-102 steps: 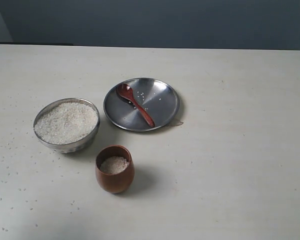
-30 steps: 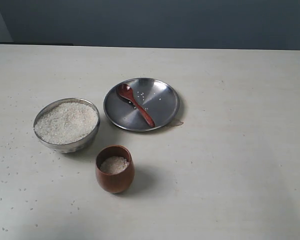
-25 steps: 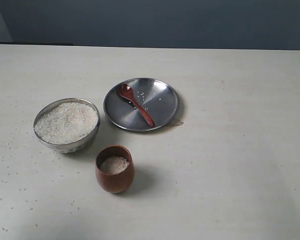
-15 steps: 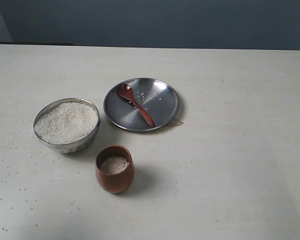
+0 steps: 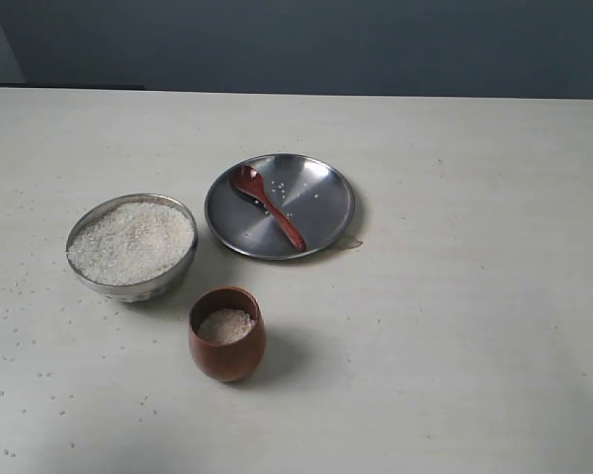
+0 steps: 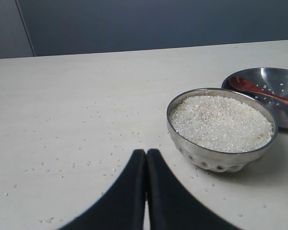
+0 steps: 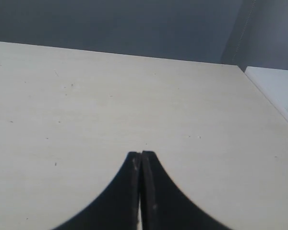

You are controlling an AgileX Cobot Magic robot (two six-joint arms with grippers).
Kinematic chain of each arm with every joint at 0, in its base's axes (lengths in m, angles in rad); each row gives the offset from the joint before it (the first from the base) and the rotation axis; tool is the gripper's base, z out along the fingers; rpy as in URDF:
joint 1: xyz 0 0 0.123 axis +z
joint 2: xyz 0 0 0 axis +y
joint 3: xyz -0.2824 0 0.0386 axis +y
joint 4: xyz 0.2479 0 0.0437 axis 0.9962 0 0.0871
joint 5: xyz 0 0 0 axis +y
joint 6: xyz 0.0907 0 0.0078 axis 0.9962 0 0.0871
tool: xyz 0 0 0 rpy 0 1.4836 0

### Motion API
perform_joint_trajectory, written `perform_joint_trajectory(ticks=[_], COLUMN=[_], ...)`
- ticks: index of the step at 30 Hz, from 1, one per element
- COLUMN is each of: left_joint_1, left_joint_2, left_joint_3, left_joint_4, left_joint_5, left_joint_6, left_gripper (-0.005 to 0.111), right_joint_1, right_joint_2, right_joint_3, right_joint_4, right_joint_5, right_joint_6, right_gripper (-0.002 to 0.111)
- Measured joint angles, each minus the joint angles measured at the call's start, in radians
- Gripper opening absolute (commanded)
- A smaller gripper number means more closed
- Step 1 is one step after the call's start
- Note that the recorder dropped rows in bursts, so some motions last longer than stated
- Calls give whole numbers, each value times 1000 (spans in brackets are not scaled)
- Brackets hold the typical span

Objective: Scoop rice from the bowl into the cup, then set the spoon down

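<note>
The steel bowl (image 5: 131, 247) stands left of centre, heaped with white rice (image 5: 130, 240). In front of it stands the brown wooden cup (image 5: 226, 334), with some rice (image 5: 225, 325) inside. The dark wooden spoon (image 5: 268, 205) lies in the flat steel plate (image 5: 321, 207) behind the cup. No gripper shows in the exterior view. My left gripper (image 6: 146, 154) is shut and empty, a short way from the bowl (image 6: 222, 129), with the spoon (image 6: 259, 91) beyond it. My right gripper (image 7: 141, 155) is shut and empty over bare table.
Loose rice grains (image 6: 93, 143) are scattered over the table around the bowl. A few grains (image 5: 282, 188) lie in the plate. In the right wrist view the table's edge (image 7: 266, 96) runs close by, with a white surface (image 7: 278, 86) beyond it.
</note>
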Motion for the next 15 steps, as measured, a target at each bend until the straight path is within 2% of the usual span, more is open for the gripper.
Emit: perform_joint_trajectory(ticks=[7,15], left_joint_1=[0,0], left_joint_2=[0,0], left_joint_3=[0,0], left_joint_4=[0,0], left_joint_5=[0,0], left_joint_6=[0,0], left_gripper=[0,0], right_joint_1=[-2,-2], right_joint_2=[-15,-220], right_joint_3=[0,4], right_joint_4=[0,25], right_joint_5=[33,141], right_joint_6=[0,4], right_gripper=[0,0])
